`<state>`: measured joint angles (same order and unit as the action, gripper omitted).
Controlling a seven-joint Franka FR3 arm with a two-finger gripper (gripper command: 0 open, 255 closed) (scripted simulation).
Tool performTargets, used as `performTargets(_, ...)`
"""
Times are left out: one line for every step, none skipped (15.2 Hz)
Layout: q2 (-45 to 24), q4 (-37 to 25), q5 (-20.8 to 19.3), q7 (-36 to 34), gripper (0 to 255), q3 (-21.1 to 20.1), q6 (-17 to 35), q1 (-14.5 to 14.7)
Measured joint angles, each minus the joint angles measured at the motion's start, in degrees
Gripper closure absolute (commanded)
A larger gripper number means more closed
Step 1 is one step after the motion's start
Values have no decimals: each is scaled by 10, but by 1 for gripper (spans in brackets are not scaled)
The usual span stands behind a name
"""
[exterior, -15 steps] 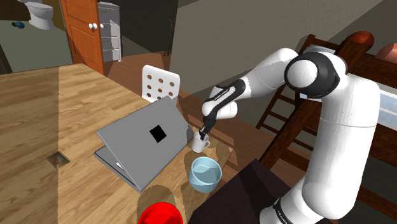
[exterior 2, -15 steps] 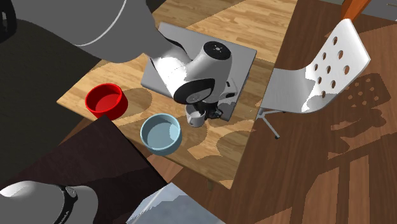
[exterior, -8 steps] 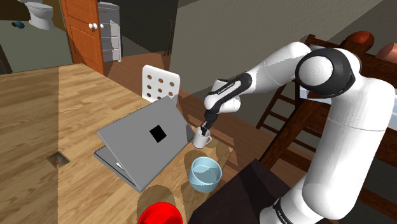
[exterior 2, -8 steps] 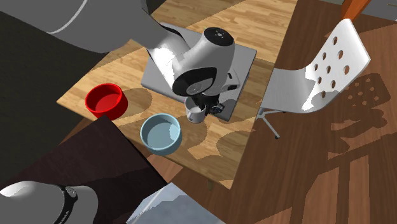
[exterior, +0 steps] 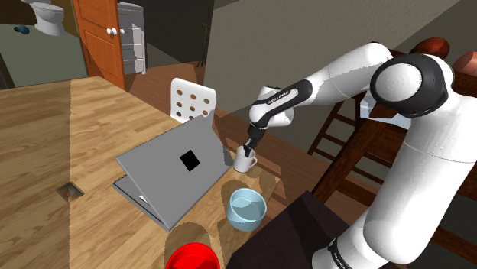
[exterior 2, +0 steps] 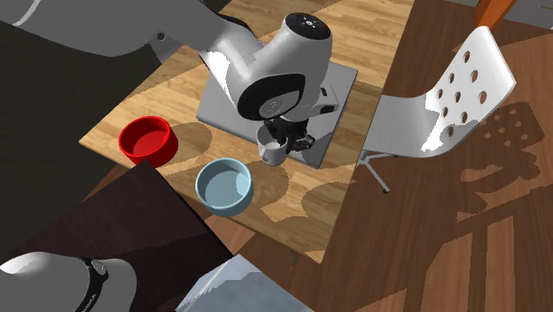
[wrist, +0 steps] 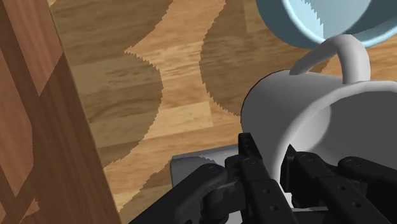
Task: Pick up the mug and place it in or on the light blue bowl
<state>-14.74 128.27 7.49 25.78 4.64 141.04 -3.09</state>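
The wooden tabletop [exterior: 46, 145] carries a grey laptop [exterior: 172, 172] with its lid raised. Beside the laptop sit a light blue bowl [exterior: 248, 209] and a red bowl [exterior: 193, 257], apart from each other.

A lived-in home, I'd say — a laptop [exterior: 172, 172] on the wooden tabletop [exterior: 46, 130], a white chair [exterior: 193, 99], an orange door [exterior: 98, 38] — a toilet [exterior: 50, 17] beyond.

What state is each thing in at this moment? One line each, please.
mug: upright, clasped at its rim
gripper: shut on the mug
light blue bowl: upright, empty
red bowl: upright, empty
laptop: lid partly open
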Motion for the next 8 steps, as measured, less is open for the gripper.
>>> performTargets(6, -1, -2, -2, 255, 1, -7, 0)
performTargets(12, -1, -3, -4, 255, 1, -12, 1)
performTargets(23, 11, -4, -5, 255, 1, -11, 2)
performTargets(37, 30, -5, -9, 255, 0, -6, 5)
performTargets(56, 55, -7, -13, 255, -1, 0, 8)
performTargets(74, 76, -9, -19, 255, -2, 3, 11)
performTargets(93, 98, -11, -22, 255, -2, 6, 12)
performTargets(109, 117, -12, -29, 255, -5, 10, 16)
